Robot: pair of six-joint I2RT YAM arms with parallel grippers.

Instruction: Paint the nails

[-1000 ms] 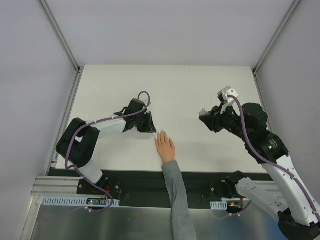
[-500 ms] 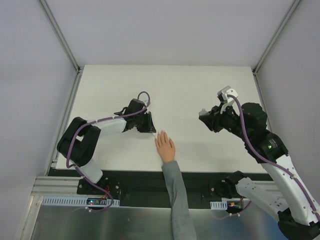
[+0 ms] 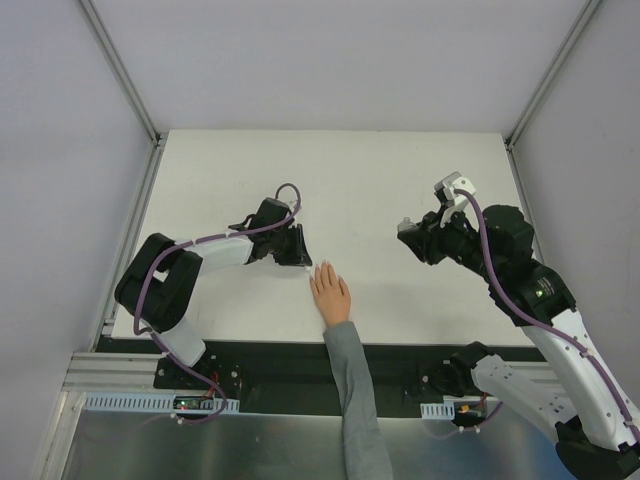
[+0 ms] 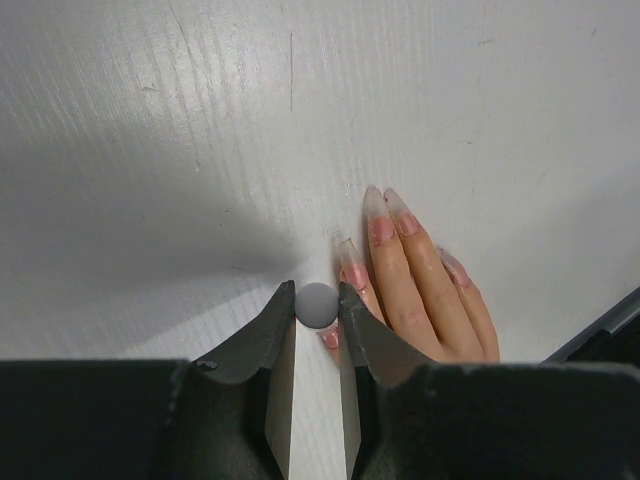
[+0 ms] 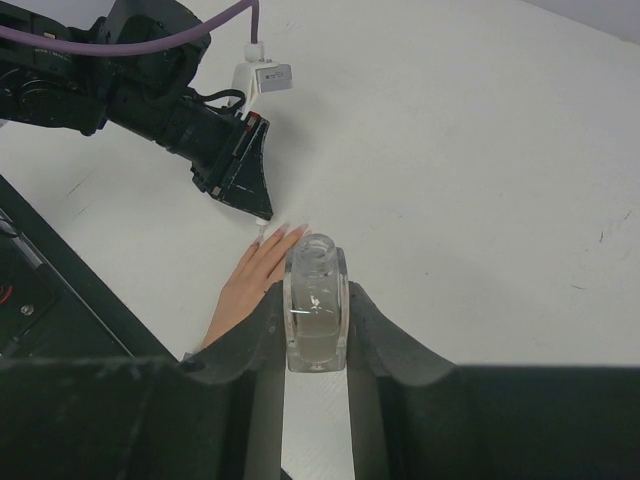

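A pale hand (image 3: 330, 293) in a grey sleeve (image 3: 350, 390) lies flat on the white table, fingers together. In the left wrist view its nails (image 4: 378, 212) are long and translucent, pink at the base. My left gripper (image 4: 317, 292) is shut on a round grey brush cap (image 4: 317, 308), seen end-on just above the hand's leftmost finger. The right wrist view shows the left gripper (image 5: 245, 190) with a small white tip (image 5: 261, 236) at that fingertip. My right gripper (image 5: 316, 295) is shut on a small clear bottle (image 5: 316, 320) with an open neck, held above the table to the hand's right.
The white table (image 3: 400, 180) has grey walls on three sides. A black strip (image 3: 400, 355) runs along its near edge, where the sleeve crosses it. In the top view the left gripper (image 3: 298, 247) is just left of the fingertips and the right gripper (image 3: 412, 235) is well apart.
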